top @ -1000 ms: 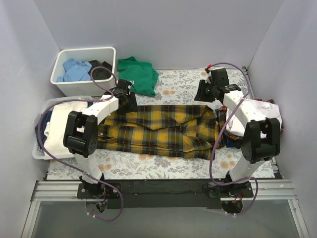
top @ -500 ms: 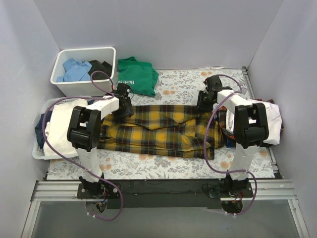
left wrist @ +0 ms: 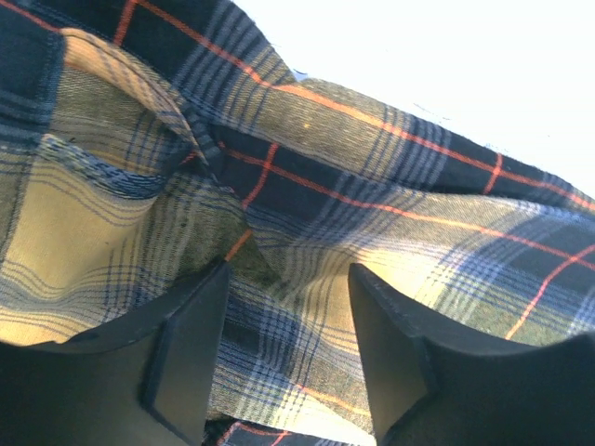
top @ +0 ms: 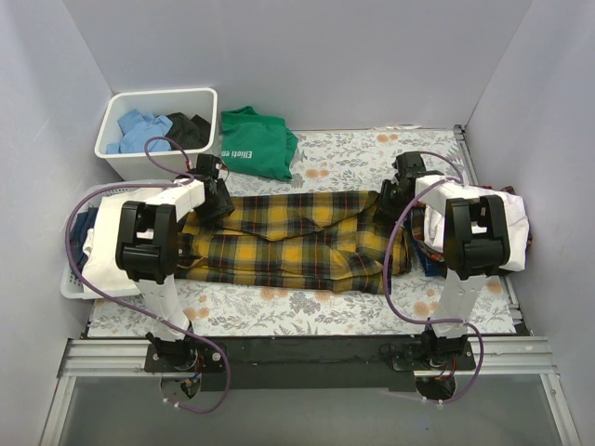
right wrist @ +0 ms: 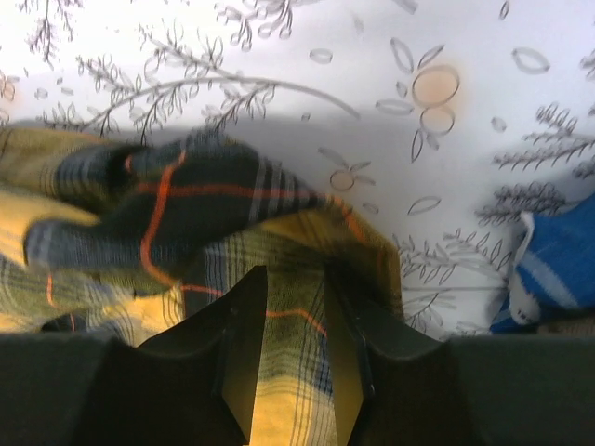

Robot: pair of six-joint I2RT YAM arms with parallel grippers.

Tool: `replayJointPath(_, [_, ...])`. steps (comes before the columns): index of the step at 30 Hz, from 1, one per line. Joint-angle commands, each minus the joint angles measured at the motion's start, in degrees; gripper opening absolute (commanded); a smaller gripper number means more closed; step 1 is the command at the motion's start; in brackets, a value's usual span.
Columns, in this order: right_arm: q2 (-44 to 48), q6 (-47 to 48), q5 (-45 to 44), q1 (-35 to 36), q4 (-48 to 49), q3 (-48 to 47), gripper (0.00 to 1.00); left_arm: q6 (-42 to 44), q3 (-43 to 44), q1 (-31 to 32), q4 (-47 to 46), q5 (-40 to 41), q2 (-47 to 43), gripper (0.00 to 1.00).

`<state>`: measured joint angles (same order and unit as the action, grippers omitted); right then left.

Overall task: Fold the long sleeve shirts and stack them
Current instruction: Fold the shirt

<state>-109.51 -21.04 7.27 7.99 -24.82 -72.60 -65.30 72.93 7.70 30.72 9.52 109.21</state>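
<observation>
The yellow-and-black plaid shirt (top: 297, 237) lies stretched left to right across the flowered table cover. My left gripper (top: 216, 197) is down on its far left edge. In the left wrist view (left wrist: 288, 269) the fingers stand partly apart with bunched plaid cloth (left wrist: 372, 186) between them. My right gripper (top: 390, 197) is at the shirt's far right edge. In the right wrist view (right wrist: 296, 274) its jaws stand slightly open over a fold of plaid cloth (right wrist: 186, 204). A white garment (top: 507, 218) lies at the right edge, partly under the right arm.
A green T-shirt (top: 256, 141) lies at the back by a white bin (top: 163, 93) of blue and black clothes. A laundry basket (top: 79, 279) with white cloth stands at the left. Blue cloth (right wrist: 558, 251) lies just right of the plaid shirt. Walls close three sides.
Both grippers have come nearer and lower onto the shirt's far edge. The left one has moved left. The shirt now lies more stretched toward the left.
</observation>
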Motion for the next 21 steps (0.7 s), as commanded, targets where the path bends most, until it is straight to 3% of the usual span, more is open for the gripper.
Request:
replayJointPath(1, [5.18,0.21,2.83,0.01,0.12,-0.08,0.41,2.1,-2.26,-1.02,2.59,-1.61,-2.5,0.57])
replayJointPath(8, [3.79,-2.34,8.37,0.1,0.74,-5.79,0.46,2.72,0.02,-1.02,2.15,-4.59,-6.55,0.64])
replayJointPath(21, [-5.88,-4.1,10.23,2.03,0.82,-11.07,0.49,3.77,-0.5,-0.94,2.77,-3.98,-5.85,0.67])
